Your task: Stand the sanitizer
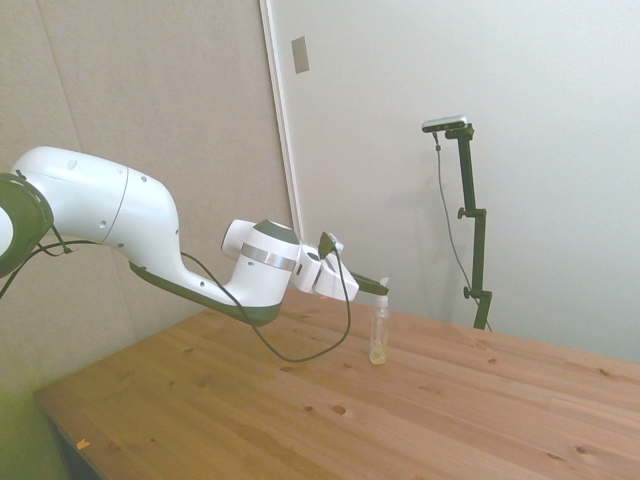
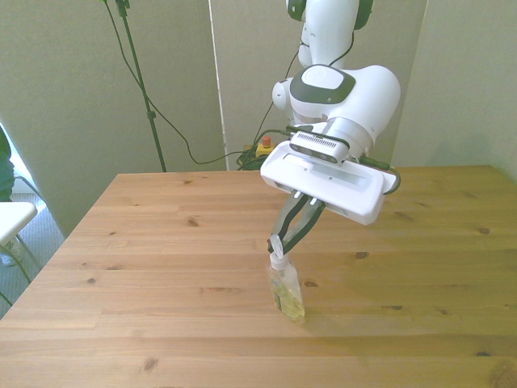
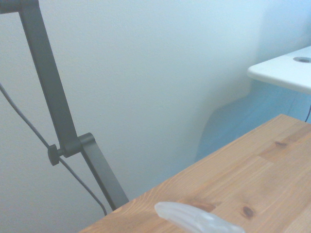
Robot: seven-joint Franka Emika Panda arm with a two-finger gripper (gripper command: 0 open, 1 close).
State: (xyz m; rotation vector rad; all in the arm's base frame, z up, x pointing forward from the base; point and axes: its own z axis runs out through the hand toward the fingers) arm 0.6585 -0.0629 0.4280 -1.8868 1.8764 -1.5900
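The sanitizer (image 1: pixel 379 335) is a small clear bottle with a white pump head and a little yellowish liquid at its bottom. It stands upright on the wooden table (image 1: pixel 250 420), about mid-table in the side view. In the front view the sanitizer (image 2: pixel 287 295) leans slightly and sits near the table's front middle. My gripper (image 2: pixel 279 241) reaches down at a slant, and its dark fingers are shut on the white pump head. The gripper (image 1: pixel 381 289) meets the bottle's top from the picture's left. A blurred clear piece (image 3: pixel 194 219) shows in the wrist view over the wood.
A white side table (image 2: pixel 12 218) stands off the front view's left edge, also seen as a white surface (image 3: pixel 286 73) in the wrist view. A yellow-and-red stop button (image 2: pixel 264 146) lies behind the table's far edge. A black cable (image 1: pixel 310 350) loops under the arm.
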